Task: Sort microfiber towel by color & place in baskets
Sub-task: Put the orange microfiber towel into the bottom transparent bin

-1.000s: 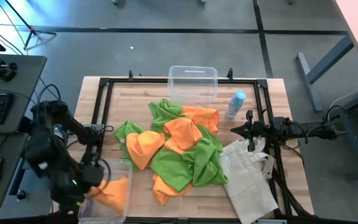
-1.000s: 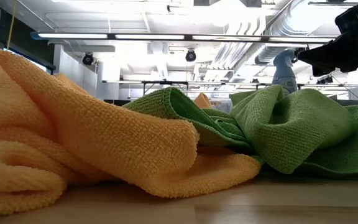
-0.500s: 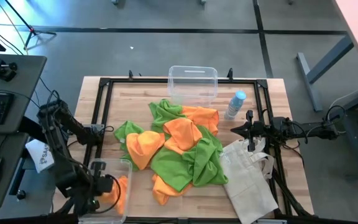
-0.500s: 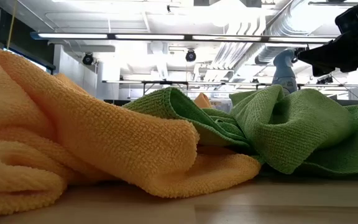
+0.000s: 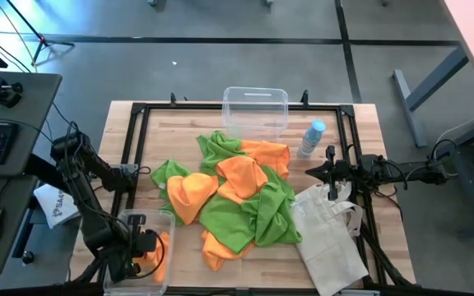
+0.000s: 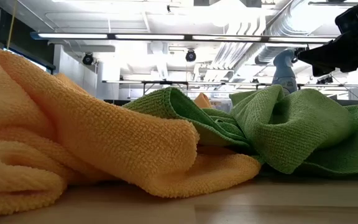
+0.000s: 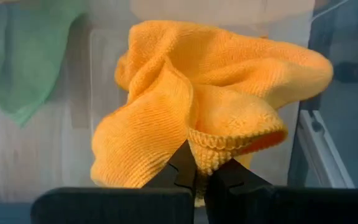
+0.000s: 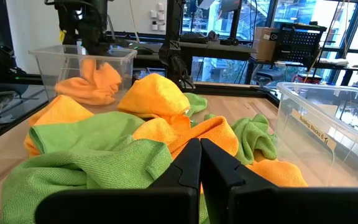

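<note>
Left gripper [image 5: 142, 247] is down inside the near-left clear bin [image 5: 122, 220], fingers pinched on an orange towel [image 7: 210, 118], so this bin looks like the orange one. Towel bunches above the tips; release not done yet. Right gripper [image 5: 329, 171] waits beside the tote bag [image 5: 332, 238], fingers together, empty. Mixed orange/green pile [image 5: 229, 201] sits mid-table; far bin [image 5: 255, 111] holds nothing, probably reserved for green.
</note>
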{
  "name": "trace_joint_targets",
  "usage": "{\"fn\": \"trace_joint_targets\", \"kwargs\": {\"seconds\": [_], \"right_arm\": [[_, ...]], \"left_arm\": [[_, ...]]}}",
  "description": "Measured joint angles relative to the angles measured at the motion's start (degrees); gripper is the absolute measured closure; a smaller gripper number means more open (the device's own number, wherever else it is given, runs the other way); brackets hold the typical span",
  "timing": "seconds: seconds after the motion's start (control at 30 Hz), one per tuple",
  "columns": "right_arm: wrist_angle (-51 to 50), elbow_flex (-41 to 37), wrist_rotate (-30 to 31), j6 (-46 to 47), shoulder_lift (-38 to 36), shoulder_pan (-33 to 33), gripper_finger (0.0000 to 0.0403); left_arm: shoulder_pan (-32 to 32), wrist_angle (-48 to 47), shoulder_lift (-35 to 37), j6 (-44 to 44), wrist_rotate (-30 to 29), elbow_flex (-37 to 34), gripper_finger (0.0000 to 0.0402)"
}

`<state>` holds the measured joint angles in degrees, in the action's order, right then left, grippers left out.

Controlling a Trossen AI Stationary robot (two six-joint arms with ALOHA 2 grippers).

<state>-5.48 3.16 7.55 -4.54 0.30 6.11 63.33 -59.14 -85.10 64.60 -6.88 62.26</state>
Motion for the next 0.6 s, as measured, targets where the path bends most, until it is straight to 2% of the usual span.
{"fn": "trace_joint_targets", "kwargs": {"seconds": [0.13, 0.37, 0.47, 0.6], "right_arm": [[0.0, 0.0, 0.0, 0.0, 0.0, 0.0, 0.0402], [0.0, 0.0, 0.0, 0.0, 0.0, 0.0, 0.0402], [0.0, 0.0, 0.0, 0.0, 0.0, 0.0, 0.0402], [0.0, 0.0, 0.0, 0.0, 0.0, 0.0, 0.0402]], "left_arm": [[0.0, 0.2, 0.0, -0.6, 0.2, -0.6, 0.0369], [-0.8, 0.3, 0.0, -3.3, 0.5, -0.5, 0.0290], [-1.8, 0.1, 0.0, -4.3, 4.9, 0.5, 0.0272], [-2.8, -3.6, 0.0, -5.4, 11.5, 3.9, 0.0268]]}}
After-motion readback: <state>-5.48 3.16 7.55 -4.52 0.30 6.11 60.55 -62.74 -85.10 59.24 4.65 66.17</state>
